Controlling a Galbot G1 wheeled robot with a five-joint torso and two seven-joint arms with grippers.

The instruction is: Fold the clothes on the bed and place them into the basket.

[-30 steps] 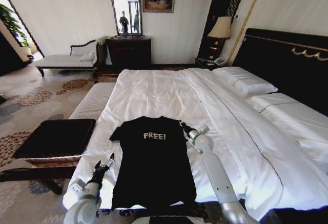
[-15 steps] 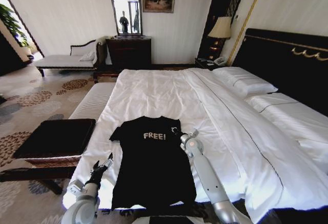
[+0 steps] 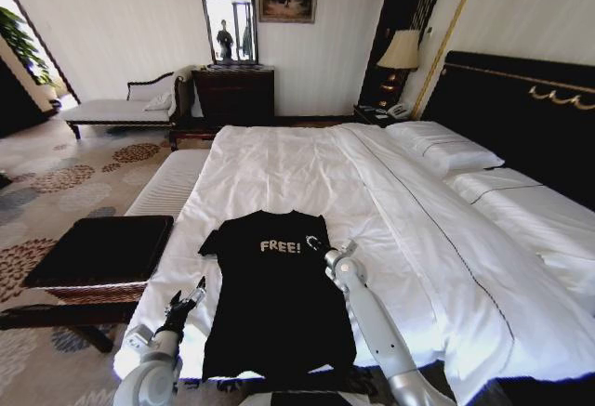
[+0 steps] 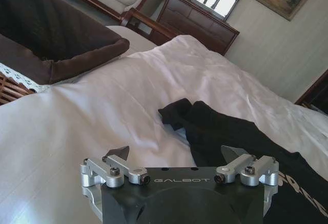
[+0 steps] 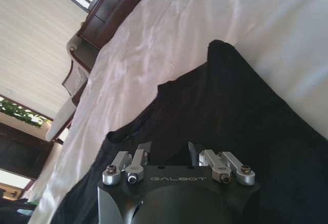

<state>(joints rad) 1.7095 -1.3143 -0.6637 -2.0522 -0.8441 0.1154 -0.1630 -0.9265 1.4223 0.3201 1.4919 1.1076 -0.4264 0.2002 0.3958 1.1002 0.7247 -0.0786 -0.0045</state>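
Black T-shirt (image 3: 277,294) lies flat on the bed (image 3: 307,174), long axis parallel to the headboard. Right gripper (image 3: 313,244), fingers apart and empty, hovers over its right shoulder, nearer than left gripper (image 3: 197,289), also spread, beside the torso

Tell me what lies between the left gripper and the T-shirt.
Only bare white duvet of the bed: in the head view, the open left gripper hovers beside the T-shirt, with nothing between.
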